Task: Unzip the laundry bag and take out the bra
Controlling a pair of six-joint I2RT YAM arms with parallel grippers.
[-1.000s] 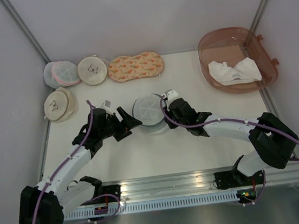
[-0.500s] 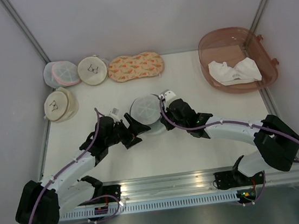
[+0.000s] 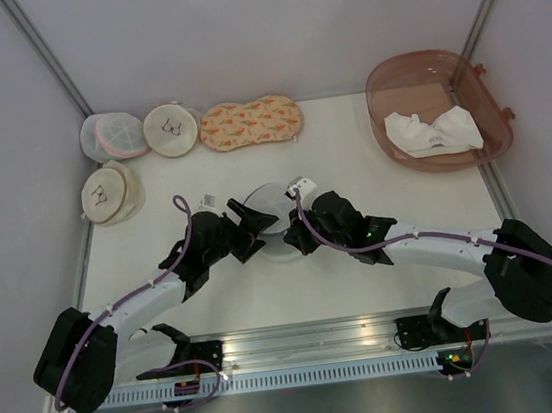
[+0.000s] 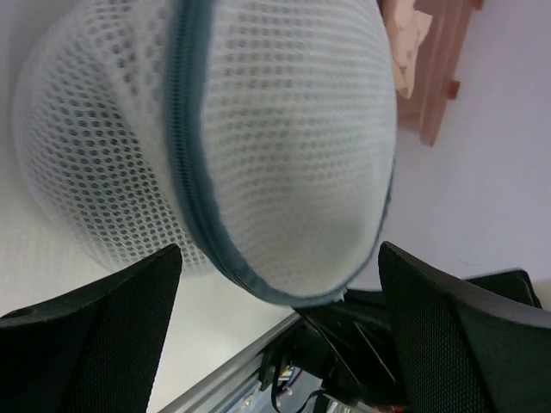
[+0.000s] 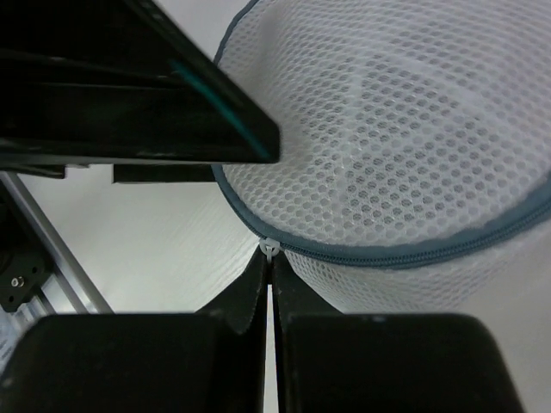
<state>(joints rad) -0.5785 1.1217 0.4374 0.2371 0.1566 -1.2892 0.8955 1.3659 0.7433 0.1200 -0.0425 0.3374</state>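
I'm bringing the left end effector [image 3: 249, 228] in, wide open, straddling the laundry bag [image 3: 269, 203] now tipping up mid-counter [image 3: 351, 157], while the right end effector [image 5: 269, 268] is pinching tight on its zipper pull [image 5: 270, 248], readying the unzip.

White table [image 3: 351, 162] with pouches and a basket.
The laundry bag [image 3: 270, 207] sits mid-table; a pink-trimmed mesh pouch [image 3: 111, 136], two cream pouches [image 3: 171, 129] and a patterned pouch [image 3: 251, 123] lie far left; a brown basket [image 3: 386, 77] sits far right.

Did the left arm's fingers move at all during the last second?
Yes. The left arm's fingers slid rightward, away from the nearer cream round pouch with a bra drawing, towards the domed grey-white mesh laundry bag.
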